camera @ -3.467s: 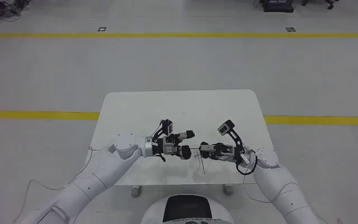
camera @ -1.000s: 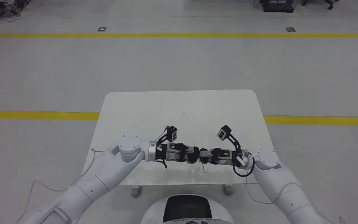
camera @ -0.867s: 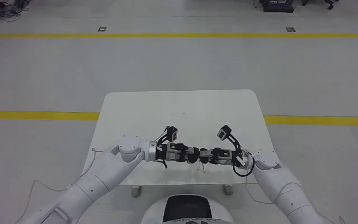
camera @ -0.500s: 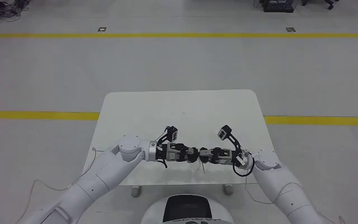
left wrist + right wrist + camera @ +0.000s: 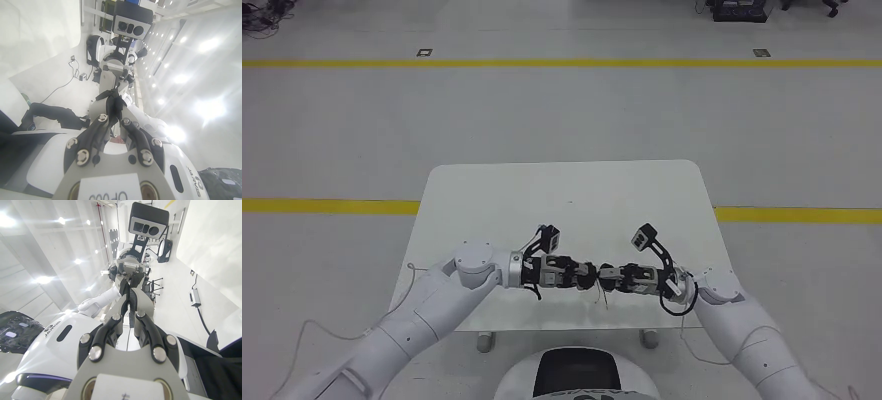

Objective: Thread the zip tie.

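White table (image 5: 472, 200), top view: the two arms meet well above the middle of its front half, tip against tip, probably so that each end of the tie can be steered by its own claw.
Tie (image 5: 606, 292), top view: a thin dark strand at the meeting point, with a bit trailing toward the front edge (too fine to follow further).
Left gripper (image 5: 587, 276), top view: level and pointed straight at the other, which suits lining a tail up with a head.
Right gripper (image 5: 610, 277), top view: mirrors it, touching or just short of it.
Left gripper (image 5: 114, 94), left wrist view: black fingers pinched together, by my reading on one end of the tie; the slot cannot be made out.
Right gripper (image 5: 129, 289), right wrist view: fingers drawn in to a narrow point, likely clamping the other end.
Stage: threading looks under way, not confirmed.
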`<state>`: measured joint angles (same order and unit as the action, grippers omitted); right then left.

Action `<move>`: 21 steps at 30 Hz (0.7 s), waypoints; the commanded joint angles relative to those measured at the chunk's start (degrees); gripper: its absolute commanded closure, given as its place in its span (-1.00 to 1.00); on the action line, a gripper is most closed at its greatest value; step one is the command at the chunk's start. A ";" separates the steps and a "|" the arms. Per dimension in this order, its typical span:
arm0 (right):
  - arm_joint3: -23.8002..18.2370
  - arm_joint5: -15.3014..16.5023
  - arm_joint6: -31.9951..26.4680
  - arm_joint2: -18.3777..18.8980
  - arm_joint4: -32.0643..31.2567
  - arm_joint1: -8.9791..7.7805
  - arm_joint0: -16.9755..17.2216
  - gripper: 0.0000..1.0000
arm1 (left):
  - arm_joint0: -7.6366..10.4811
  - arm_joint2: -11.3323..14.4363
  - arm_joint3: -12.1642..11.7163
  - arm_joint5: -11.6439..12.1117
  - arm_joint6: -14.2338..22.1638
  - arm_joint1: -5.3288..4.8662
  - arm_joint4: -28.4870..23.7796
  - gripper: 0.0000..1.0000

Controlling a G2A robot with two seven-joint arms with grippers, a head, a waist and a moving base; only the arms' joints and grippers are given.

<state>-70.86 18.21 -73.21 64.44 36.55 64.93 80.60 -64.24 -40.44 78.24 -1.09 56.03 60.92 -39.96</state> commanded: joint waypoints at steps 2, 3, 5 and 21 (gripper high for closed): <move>-0.06 -0.27 0.44 0.33 0.22 -0.12 0.23 -1.00 | -0.01 -0.23 0.34 1.07 -1.00 -0.16 2.09 1.00; -0.11 -0.31 0.62 0.50 0.21 -0.17 0.30 -1.00 | -0.15 -0.52 0.46 1.78 -1.64 -0.23 2.40 1.00; -0.29 -0.30 0.98 0.90 0.24 -0.29 0.48 -1.00 | -0.51 -1.05 0.86 3.28 -2.29 -0.46 3.61 1.00; -1.82 0.04 4.50 1.80 0.94 -0.42 1.49 -1.00 | -2.41 -3.26 4.68 8.34 -4.51 -1.85 11.59 1.00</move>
<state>-72.68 18.25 -68.71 66.24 37.49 64.52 82.09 -66.65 -43.70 82.92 7.24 51.52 59.07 -28.38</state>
